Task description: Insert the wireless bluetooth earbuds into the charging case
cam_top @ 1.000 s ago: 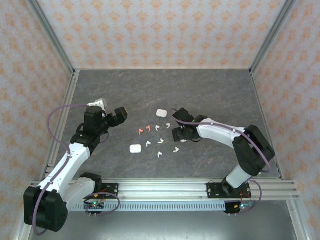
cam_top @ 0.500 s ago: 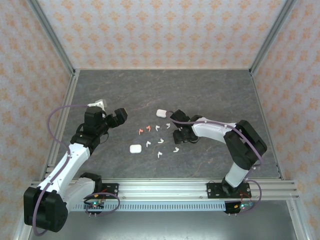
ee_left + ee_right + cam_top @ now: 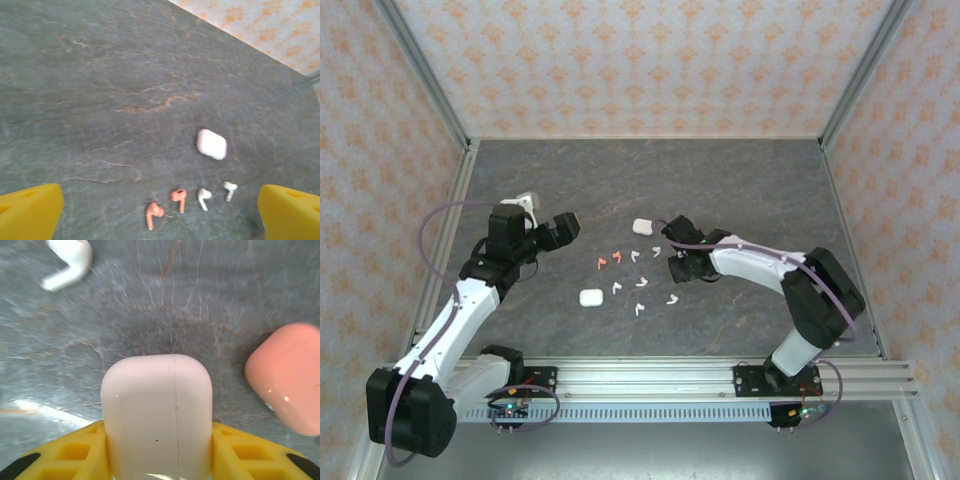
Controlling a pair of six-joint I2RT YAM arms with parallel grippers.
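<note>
Overhead, the earbuds are seen strewn at the middle of the table between the arms, just left of the right pincer and well apart from the wide-spread left pincer. From the left wrist, two coral earbuds are met first, stems pointed toward that pincer. From the right wrist, a white case is clamped between yellow fingers; one white earbud lies beyond, up-left.
</note>
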